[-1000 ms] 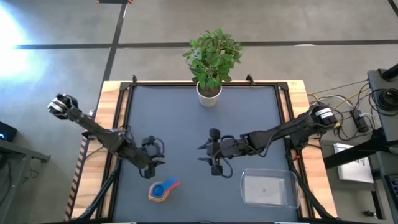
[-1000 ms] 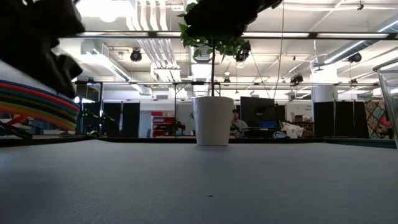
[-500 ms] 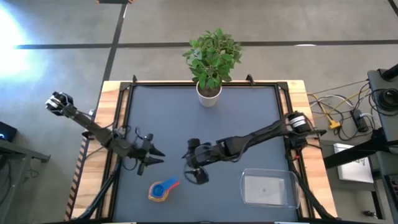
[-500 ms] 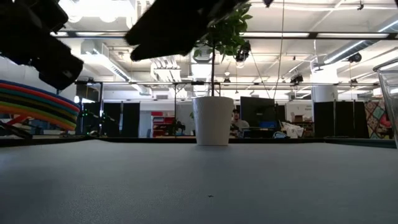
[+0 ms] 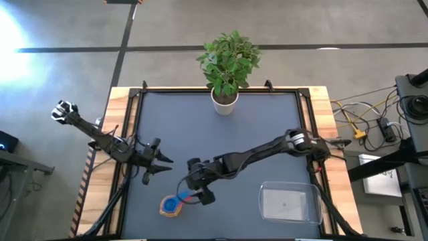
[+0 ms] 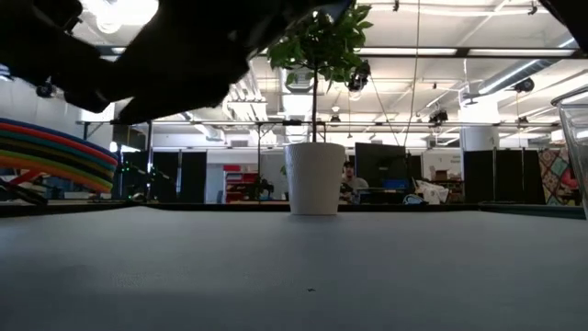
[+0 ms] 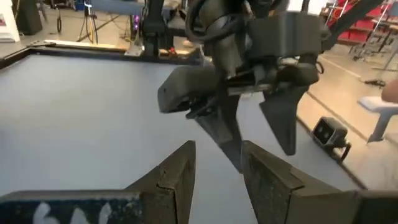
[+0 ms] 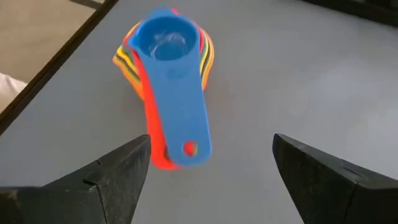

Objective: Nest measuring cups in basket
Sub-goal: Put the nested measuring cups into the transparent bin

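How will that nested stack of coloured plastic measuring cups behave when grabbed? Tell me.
The nested stack of coloured plastic measuring cups probably lifts lightly and stiffly. Its loosely stacked cups may separate or shift if gripped only by the blue top handle. Smooth plastic could slip.

The right gripper (image 5: pixel 194 189) hangs over the handles of the stacked measuring cups (image 5: pixel 172 204) near the front edge of the tabletop (image 5: pixel 267 127), blocking the way in from that side. The left gripper (image 5: pixel 158 166) waits close by. The basket (image 5: pixel 288 203) fills the front right corner; a potted plant (image 5: pixel 227 63) stands at the back edge. The middle is open.
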Tool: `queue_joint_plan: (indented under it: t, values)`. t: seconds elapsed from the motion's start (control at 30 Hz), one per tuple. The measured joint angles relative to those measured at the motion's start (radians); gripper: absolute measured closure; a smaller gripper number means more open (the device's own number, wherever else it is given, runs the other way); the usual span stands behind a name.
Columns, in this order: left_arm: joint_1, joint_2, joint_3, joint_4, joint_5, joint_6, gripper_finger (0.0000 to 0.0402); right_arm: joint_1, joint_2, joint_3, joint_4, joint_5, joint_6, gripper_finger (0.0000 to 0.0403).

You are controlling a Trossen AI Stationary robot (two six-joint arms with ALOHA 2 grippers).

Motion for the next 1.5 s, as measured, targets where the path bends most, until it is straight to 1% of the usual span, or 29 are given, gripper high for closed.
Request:
queue_joint_plan:
  t: [0.13, 0.2, 0.3, 0.4, 0.5, 0.53, 0.67, 0.87, 1.1, 1.23, 1.5]
  values:
    - [0.001, -0.075, -0.028, -0.001, 0.016, 0.006, 0.0290, 0.000, 0.045, 0.070, -0.032, -0.006, -0.006, 0.0076]
    - [0.000, -0.117, -0.048, -0.006, 0.019, 0.006, 0.0290, 0.000, 0.059, 0.095, -0.045, -0.028, -0.016, 0.0076]
    - [0.001, -0.194, -0.082, -0.055, 0.016, 0.003, 0.0290, 0.000, 0.085, 0.133, -0.060, -0.053, -0.023, 0.0076]
    - [0.001, -0.272, -0.115, -0.054, 0.010, -0.006, 0.0290, 0.000, 0.105, 0.166, -0.080, -0.062, -0.038, 0.0077]
    - [0.001, -0.336, -0.125, -0.087, 0.011, -0.013, 0.0290, 0.000, 0.107, 0.168, -0.077, -0.103, -0.033, 0.0078]
    - [0.001, -0.353, -0.124, -0.109, 0.010, -0.015, 0.0290, 0.000, 0.107, 0.168, -0.077, -0.106, -0.033, 0.0078]
    - [0.001, -0.398, -0.126, -0.116, 0.010, -0.007, 0.0290, 0.000, 0.108, 0.167, -0.070, -0.106, -0.038, 0.0078]
    - [0.001, -0.410, -0.126, -0.122, 0.010, -0.002, 0.0290, 0.002, 0.109, 0.166, -0.058, -0.106, -0.026, 0.0070]
    - [0.001, -0.406, -0.126, -0.122, 0.010, -0.007, 0.0290, 0.005, 0.143, 0.166, 0.034, -0.107, 0.038, 0.0049]
    - [0.001, -0.406, -0.126, -0.123, 0.010, -0.010, 0.0290, 0.006, 0.170, 0.171, 0.033, -0.106, 0.049, 0.0044]
    - [0.001, -0.398, -0.126, -0.123, 0.011, -0.039, 0.0290, 0.013, 0.183, 0.181, 0.026, -0.105, 0.041, 0.0044]
